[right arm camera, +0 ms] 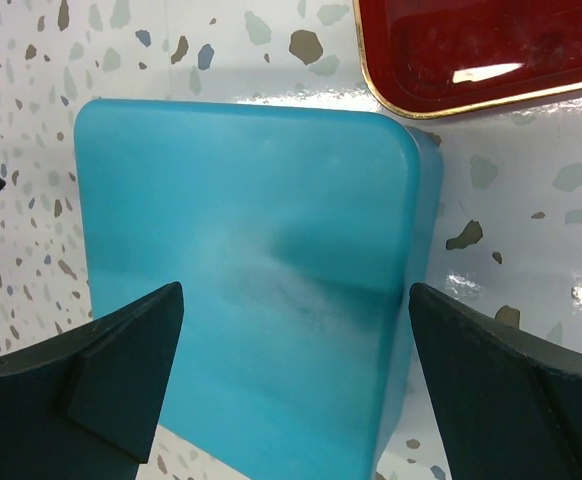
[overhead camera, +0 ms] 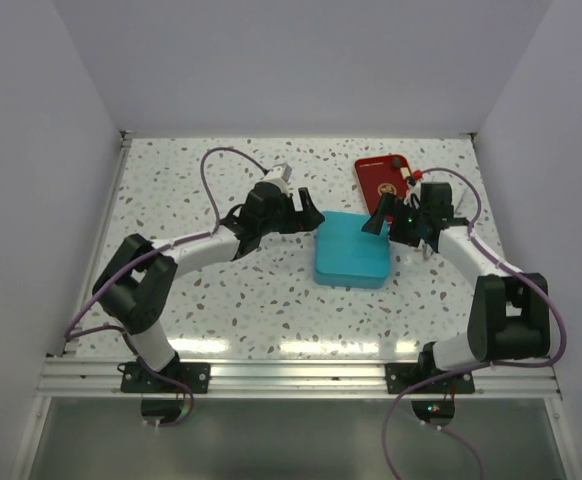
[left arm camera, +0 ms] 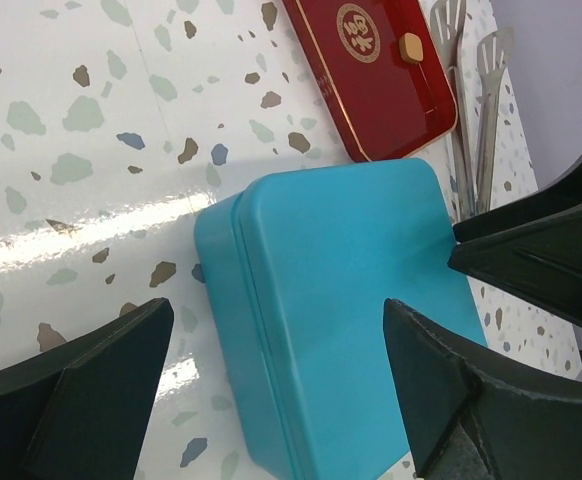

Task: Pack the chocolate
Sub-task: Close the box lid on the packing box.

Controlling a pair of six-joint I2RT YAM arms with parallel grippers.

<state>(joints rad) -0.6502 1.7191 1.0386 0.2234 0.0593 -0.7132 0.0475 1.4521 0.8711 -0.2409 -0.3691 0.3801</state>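
Observation:
A closed teal box (overhead camera: 352, 250) lies flat in the middle of the table. My left gripper (left arm camera: 279, 320) hovers open over the box's left end, and nothing is between its fingers. My right gripper (right arm camera: 296, 300) hovers open over the right end, straddling the lid (right arm camera: 251, 300) without touching it. Both grippers (overhead camera: 309, 217) (overhead camera: 386, 225) flank the box in the top view. A small tan square piece (left arm camera: 411, 46), possibly chocolate, rests on the red tray (left arm camera: 371, 90). A dark round piece, possibly chocolate too, also shows on the tray; the box's inside is hidden.
The red tray (overhead camera: 383, 180), gold-rimmed with a round gold emblem (left arm camera: 358, 19), lies just behind the box at the back right. Metal tongs (left arm camera: 471, 90) lie along the tray's right side. White walls close in the table on three sides.

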